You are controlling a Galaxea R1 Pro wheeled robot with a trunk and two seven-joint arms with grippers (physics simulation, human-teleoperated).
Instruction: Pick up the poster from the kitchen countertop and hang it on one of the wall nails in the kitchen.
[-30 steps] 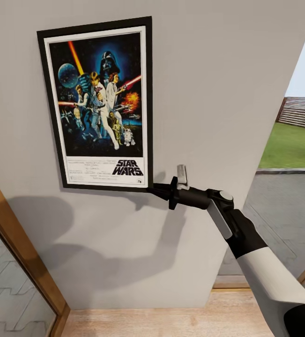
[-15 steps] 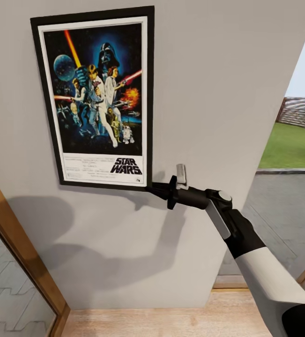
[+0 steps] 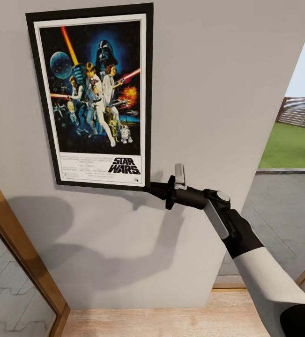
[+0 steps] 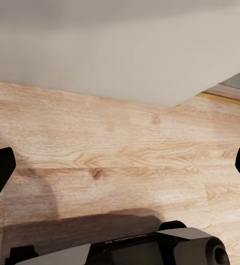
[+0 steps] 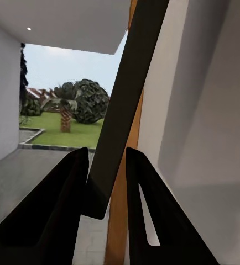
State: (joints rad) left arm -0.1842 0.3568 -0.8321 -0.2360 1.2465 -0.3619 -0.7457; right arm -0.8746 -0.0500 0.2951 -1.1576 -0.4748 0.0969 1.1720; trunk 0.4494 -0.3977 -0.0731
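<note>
The right gripper (image 3: 153, 189) pinches the bottom right corner of the poster (image 3: 93, 93), its two dark fingers (image 5: 59, 210) clamped on the thin black frame edge, which runs up between them in the right wrist view. The poster is held a little off the grey wall (image 3: 227, 70), upright and high, its lower edge level with the outstretched right arm (image 3: 246, 243). No nail is visible; it may lie hidden behind the frame, so whether the poster already hangs cannot be judged from here.

Doing this step well likely means keeping the grip firm while the top edge is eased onto the nail, holding the frame close to the wall and square, since a hold at one corner invites the far side to swing or droop. Letting go looks safe only once the frame bears on its support.

The left gripper (image 4: 120, 165) points down at the pale wooden floor (image 4: 120, 149), its finger tips spread wide and holding nothing. A wooden door frame (image 3: 16, 243) stands at the wall's left, and an open doorway to a lawn (image 3: 293, 145) lies to the right.
</note>
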